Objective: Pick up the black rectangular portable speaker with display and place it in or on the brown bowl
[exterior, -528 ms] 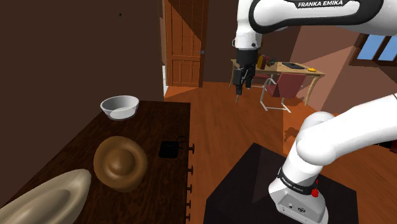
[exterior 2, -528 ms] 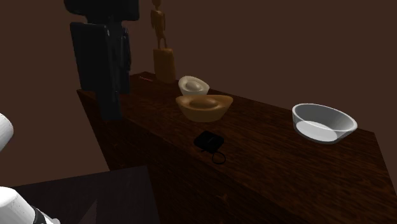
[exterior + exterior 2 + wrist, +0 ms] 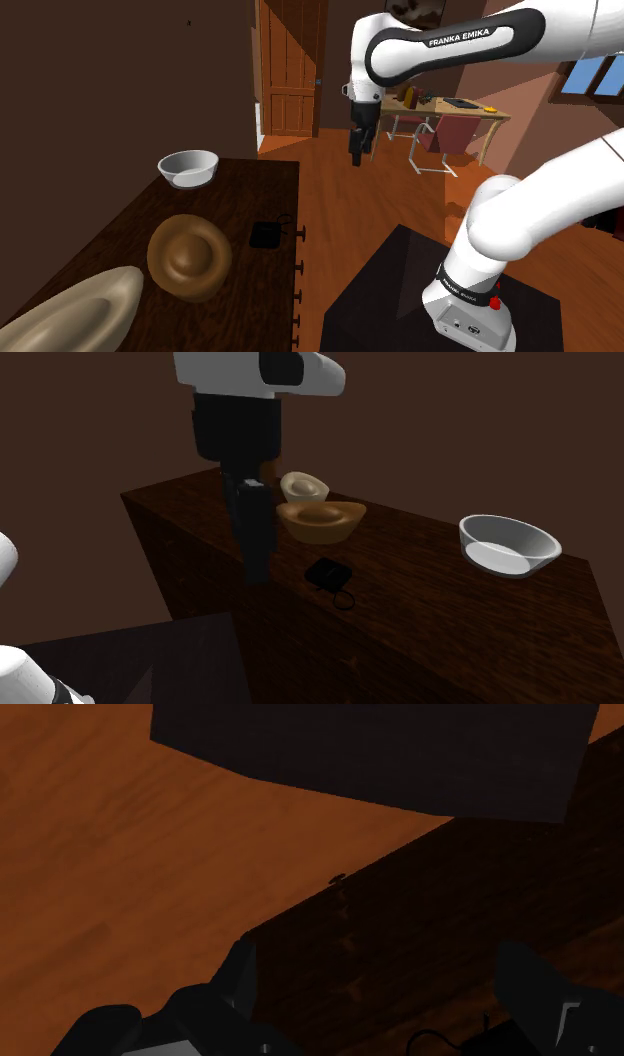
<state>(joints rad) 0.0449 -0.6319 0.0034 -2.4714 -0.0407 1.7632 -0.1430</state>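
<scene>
The small black flat speaker [image 3: 266,235] with a thin cord loop lies near the dark table's edge, next to the brown bowl [image 3: 188,255]. In the second exterior view the speaker [image 3: 326,573] sits in front of the brown bowl [image 3: 321,520]. My gripper [image 3: 357,156] hangs in the air over the floor, beyond the table's edge and well above the speaker. Seen from the second exterior view, the gripper [image 3: 258,567] points down just off the table's side. In the wrist view the gripper [image 3: 380,954] is open, with the speaker's cord [image 3: 432,1039] between the fingers at the picture's edge.
A white bowl [image 3: 188,168] stands at the table's far end and a long beige bowl [image 3: 70,310] at the near end. Small knobs [image 3: 299,234] stick out of the table's side. The dark stand [image 3: 420,290] is close by. A desk and chair [image 3: 445,125] stand far off.
The arm has swung toward the shoulder view's left and a little lower, bringing the gripper closer to the table's edge. Speaker and bowls have not moved.
</scene>
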